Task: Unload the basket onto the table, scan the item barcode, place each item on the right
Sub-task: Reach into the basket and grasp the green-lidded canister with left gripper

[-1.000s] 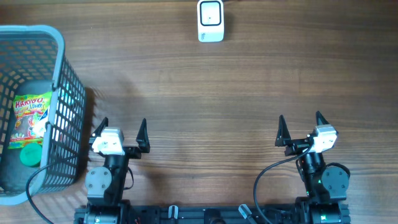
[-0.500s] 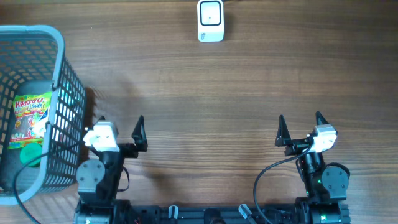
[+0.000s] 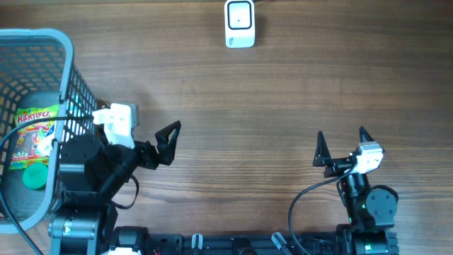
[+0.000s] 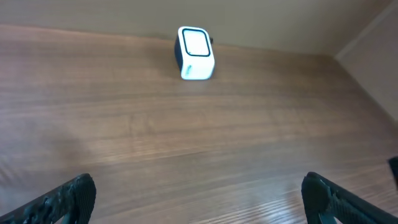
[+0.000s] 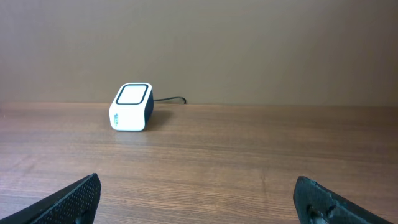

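At the wooden table [image 3: 283, 92], we saw the left gripper [image 4: 198, 190] with its two dark fingers spread wide and nothing between them. It was raised above the near-left part of the table, close beside the blue-grey mesh basket [image 3: 67, 42], and its wrist camera looked across bare wood toward the white barcode scanner [image 3: 240, 23]. The right gripper [image 3: 341, 136] sat at the near-right edge, its fingers likewise wide apart and empty, pointing toward the far side.

The item to be scanned, a bright Haribo sweets bag [image 3: 34, 134], lay inside the basket at the far left of the scene, with a round green lid [image 3: 32, 177] just beside it on the near side. We could not make out a barcode on the bag.

The scanner stood at the far middle of the table, well apart from both grippers and from the basket, its window tilted upward. A thin dark cable [image 5: 171, 99] ran from its back.
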### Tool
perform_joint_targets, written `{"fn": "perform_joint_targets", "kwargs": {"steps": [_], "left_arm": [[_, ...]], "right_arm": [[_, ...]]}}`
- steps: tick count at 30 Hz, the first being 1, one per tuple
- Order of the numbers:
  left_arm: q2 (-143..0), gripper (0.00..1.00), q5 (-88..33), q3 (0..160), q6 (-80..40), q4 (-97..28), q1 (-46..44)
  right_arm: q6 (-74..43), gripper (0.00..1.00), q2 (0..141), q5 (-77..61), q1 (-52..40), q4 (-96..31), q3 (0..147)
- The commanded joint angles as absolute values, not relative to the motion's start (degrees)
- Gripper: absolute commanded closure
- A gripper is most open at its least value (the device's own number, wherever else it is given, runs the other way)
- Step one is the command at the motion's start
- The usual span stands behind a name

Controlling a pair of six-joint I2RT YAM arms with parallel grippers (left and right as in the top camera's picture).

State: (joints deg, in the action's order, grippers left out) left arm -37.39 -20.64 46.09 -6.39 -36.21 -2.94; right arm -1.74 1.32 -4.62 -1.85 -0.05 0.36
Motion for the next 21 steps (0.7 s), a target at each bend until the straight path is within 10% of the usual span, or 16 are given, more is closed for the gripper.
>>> {"fn": "perform_joint_targets", "kwargs": {"steps": [1,9,21], "left_arm": [[-40.2,0.00,-19.1,53.3,-10.0,-39.2,-2.8],[-58.2,0.00,9.0,83.4,-20.3,-53.4,-0.4],[-69.5,0.00,14.6,91.9,-39.5,-67.4,38.4]], "right_arm": [[-2.6,0.00,1.3,-3.8,-1.8,0.1,0.3],[-2.6,0.00,1.3,-3.8,-1.8,0.1,0.3],[-2.6,0.00,1.3,-3.8,-1.8,0.1,0.3]]}}
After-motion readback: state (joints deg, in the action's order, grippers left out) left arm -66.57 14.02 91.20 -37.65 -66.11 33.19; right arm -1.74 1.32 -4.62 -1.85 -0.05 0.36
